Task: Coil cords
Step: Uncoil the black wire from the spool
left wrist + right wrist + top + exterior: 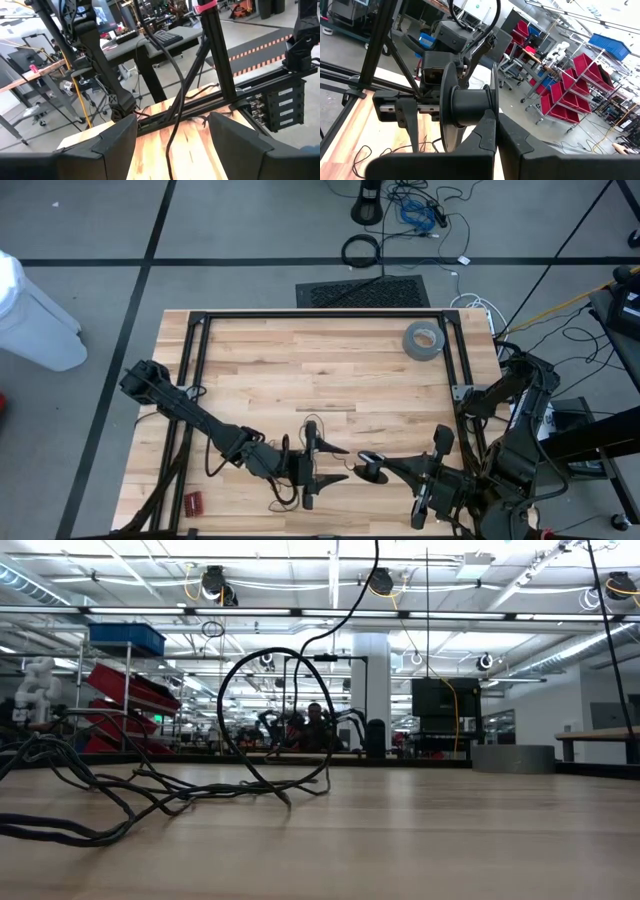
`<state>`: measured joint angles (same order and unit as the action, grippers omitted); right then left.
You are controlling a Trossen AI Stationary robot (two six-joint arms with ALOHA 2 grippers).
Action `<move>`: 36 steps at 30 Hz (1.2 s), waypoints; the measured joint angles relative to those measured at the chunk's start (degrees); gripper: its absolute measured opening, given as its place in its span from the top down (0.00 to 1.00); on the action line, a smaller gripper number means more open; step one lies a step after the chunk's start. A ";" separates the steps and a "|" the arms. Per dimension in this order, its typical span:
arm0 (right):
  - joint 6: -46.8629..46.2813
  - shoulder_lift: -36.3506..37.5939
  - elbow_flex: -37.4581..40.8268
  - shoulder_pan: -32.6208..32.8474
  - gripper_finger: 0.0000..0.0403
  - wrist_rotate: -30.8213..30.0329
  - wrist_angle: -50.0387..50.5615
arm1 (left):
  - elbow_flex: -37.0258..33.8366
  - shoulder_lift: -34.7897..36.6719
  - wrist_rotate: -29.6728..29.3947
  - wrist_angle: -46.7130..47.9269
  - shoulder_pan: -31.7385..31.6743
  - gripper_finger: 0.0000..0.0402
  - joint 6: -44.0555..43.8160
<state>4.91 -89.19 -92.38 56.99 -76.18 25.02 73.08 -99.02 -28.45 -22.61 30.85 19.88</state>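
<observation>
The left gripper [310,465] is standing with its fingers spread wide and is gripping nothing, and the thin black cord [221,705] is running loose through the gap between them without being pinched. Just in front of it, tip to tip, the right gripper [385,468] is closed tight and seems to be pinching the rim of a black spool [470,107]. Behind and beside the left gripper, most of the cord is lying slack on the table [350,370] in a messy tangle, with one loop standing up from the wood. I am thinking the danger is here: if the left fingers are closing a little off the line, so thin a wire may be slipping out. The slack may also be knotting as it is drawn toward the spool, or snagging on a finger. And if the pinch on the rim is weak, the spool may be twisting away.
</observation>
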 joint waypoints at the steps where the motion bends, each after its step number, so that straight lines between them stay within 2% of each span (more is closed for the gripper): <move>1: 0.02 0.00 0.00 0.00 1.00 0.00 0.00 | 0.00 0.00 0.00 0.06 -0.04 0.39 0.00; 9: 0.01 0.00 0.00 -0.02 1.00 0.00 0.01 | 0.00 0.00 0.09 0.13 -0.09 0.49 0.11; 36: 0.02 0.00 0.00 0.00 1.00 0.00 0.02 | 0.00 0.02 0.17 0.65 -0.57 0.50 0.11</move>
<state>4.92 -89.19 -92.38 56.99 -76.18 25.04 73.08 -99.00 -28.27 -21.96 30.28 19.99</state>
